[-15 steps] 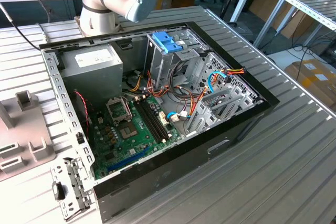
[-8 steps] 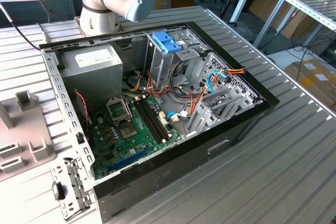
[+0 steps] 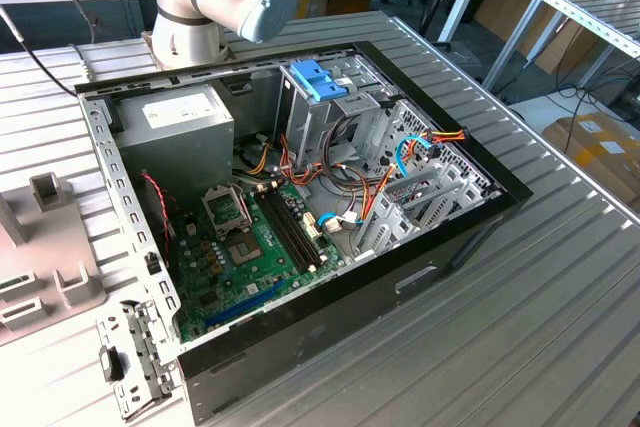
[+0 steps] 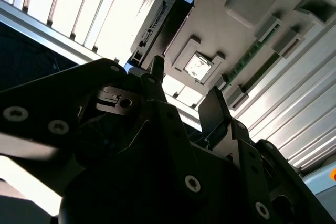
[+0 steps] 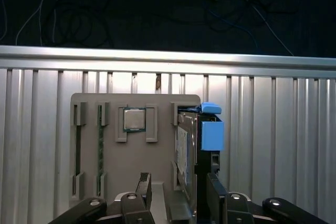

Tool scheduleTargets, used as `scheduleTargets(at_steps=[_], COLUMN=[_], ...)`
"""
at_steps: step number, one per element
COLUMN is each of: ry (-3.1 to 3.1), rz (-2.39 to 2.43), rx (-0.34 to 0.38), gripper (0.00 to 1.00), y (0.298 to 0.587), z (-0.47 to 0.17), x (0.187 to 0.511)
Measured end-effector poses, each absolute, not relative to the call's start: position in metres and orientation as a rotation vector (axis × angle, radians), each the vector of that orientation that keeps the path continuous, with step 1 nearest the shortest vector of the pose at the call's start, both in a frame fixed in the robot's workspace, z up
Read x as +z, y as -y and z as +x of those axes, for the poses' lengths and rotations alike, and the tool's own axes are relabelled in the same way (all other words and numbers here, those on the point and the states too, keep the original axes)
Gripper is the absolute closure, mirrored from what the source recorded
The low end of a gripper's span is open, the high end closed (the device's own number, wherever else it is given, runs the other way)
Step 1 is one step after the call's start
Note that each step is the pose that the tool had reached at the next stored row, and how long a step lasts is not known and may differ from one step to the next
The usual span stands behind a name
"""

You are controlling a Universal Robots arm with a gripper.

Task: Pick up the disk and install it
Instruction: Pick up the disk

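Disk (image 5: 187, 153): stood on edge in a slot of the grey fixture (image 5: 134, 156) on the ribbed counter (image 5: 273, 145). Pincer (image 5: 178, 182): open, close by the disk, gripping nothing. Risk: an off-centre closure might catch the blue rail (image 5: 212, 135) or fixture wall, jamming the disk.

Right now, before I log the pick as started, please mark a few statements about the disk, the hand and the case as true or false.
1. The disk stands on edge in the grey holder. True.
2. The hand is shut on the disk. False: its fingers are apart and nothing is gripped.
3. A processor chip lies in the holder. True.
4. The computer case is closed. False: it lies open, with the motherboard showing.
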State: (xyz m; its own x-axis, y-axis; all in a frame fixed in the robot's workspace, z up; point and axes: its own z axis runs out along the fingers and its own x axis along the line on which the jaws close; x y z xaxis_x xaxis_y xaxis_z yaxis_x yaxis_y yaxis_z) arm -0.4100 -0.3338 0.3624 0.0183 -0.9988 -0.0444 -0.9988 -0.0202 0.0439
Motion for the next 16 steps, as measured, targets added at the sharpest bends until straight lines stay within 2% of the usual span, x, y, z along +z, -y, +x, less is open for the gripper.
scheduleTargets(at_steps=[16], ry=[2.200], rz=[2.243], rx=[-0.102], gripper=[0.46], y=[0.3243], z=[-0.4100], x=[0.3590])
